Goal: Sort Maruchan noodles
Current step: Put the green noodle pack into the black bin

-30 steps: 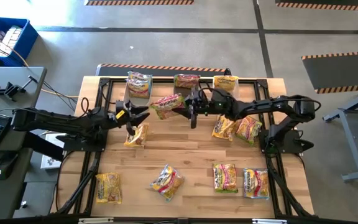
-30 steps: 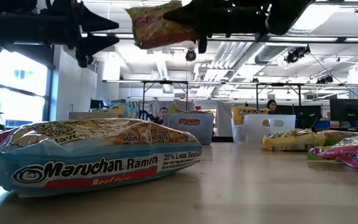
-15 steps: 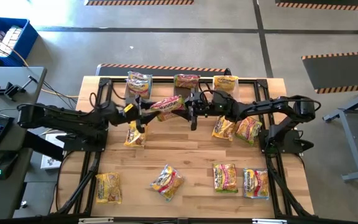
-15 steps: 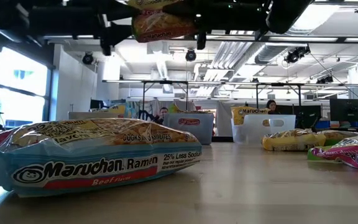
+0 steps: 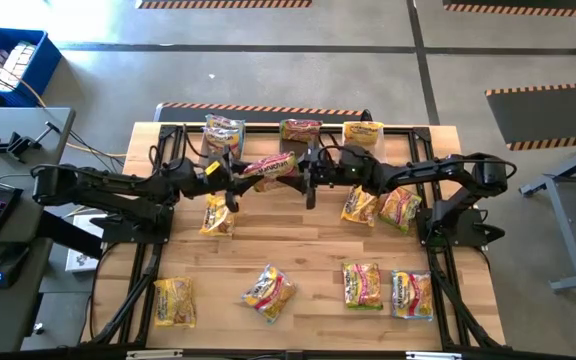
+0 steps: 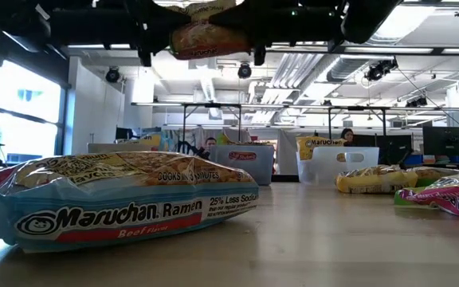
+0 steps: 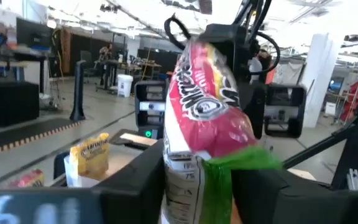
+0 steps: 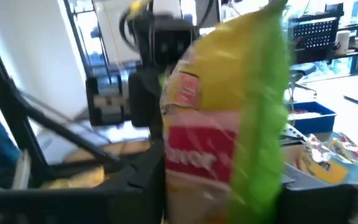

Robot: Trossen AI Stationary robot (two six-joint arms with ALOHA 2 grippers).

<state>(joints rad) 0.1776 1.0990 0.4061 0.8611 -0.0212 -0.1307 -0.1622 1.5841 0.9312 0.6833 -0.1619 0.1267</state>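
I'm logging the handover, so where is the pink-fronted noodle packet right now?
In the high view the pink-fronted packet hangs above the table's far middle, between the left claw and right claw, just in front of the far-edge tubs.

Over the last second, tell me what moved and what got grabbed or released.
The left gripper swung in from above the table packet toward the right gripper and now has its fingers around the free end of the raised noodle packet. The right gripper has stayed in place on the other end, so both grippers hold it in mid-air. The other packets on the table have not moved.
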